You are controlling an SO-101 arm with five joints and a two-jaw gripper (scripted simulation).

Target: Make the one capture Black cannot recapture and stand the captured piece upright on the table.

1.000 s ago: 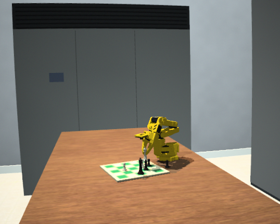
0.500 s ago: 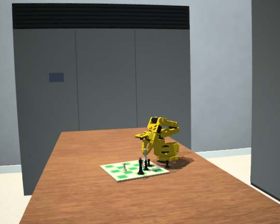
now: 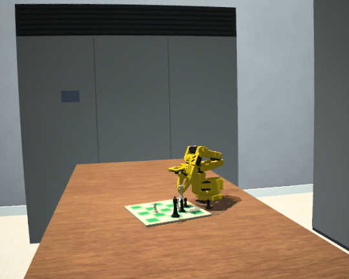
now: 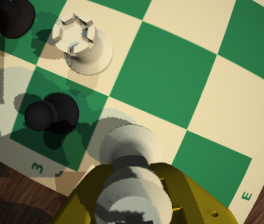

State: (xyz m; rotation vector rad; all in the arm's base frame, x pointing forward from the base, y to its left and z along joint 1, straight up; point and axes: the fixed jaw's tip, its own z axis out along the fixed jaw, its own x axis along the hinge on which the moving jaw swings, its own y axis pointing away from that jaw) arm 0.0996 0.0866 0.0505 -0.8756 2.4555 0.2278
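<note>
My gripper (image 3: 181, 189) (image 4: 132, 197) is shut on a white chess piece (image 3: 181, 194) (image 4: 126, 144) and holds it upright just above the near edge of the green and cream board (image 3: 148, 221) (image 4: 169, 70), by the rank 3 label. A black pawn (image 4: 52, 113) (image 3: 181, 206) stands on the green square beside it. A white crowned piece (image 4: 83, 44) stands one square further in. More black pieces (image 4: 10, 12) show at the top left of the wrist view. A tall black piece (image 3: 174, 207) and a small white piece (image 3: 155, 207) stand on the board.
A black piece (image 3: 208, 204) stands upright on the wooden table (image 3: 102, 246) beside the arm's yellow base (image 3: 209, 189), off the board. Grey cabinets stand behind the table and at the right.
</note>
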